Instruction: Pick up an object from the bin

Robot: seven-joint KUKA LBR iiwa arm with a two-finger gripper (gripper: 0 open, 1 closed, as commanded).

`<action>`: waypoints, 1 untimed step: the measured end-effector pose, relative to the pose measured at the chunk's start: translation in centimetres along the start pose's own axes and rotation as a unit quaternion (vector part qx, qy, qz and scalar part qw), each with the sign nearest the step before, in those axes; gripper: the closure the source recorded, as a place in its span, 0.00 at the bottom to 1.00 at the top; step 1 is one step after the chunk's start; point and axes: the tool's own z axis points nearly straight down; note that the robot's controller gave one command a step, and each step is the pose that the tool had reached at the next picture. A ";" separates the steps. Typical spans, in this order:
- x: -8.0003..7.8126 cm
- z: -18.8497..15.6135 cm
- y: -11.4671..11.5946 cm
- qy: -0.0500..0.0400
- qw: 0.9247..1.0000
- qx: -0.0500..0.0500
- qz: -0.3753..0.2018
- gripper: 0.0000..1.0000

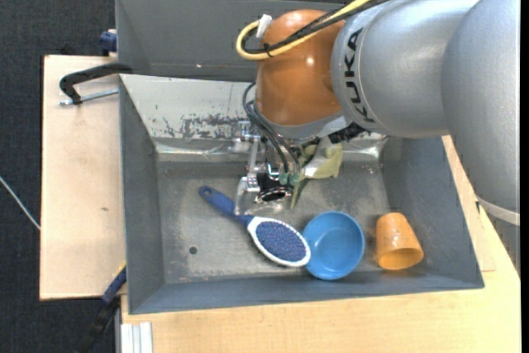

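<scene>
The end effector [266,188] hangs low by the brush [279,241], near the middle of the bin [139,202]; I cannot tell its opening. Nothing looks lifted yet, so the grasp remains

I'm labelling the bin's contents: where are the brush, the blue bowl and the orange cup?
brush [281,241], camera view, on its oval head of blue bristles.
blue bowl [339,245], camera view, on its inner floor.
orange cup [397,242], camera view, on its outer side wall.

brush [279,241] blue, white-rimmed | bowl [337,244] blue | cup [398,241] orange | bin [178,260] grey
</scene>
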 end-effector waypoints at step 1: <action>5.4 7.8 -1.2 -0.007 0.996 -0.002 0.084 0.00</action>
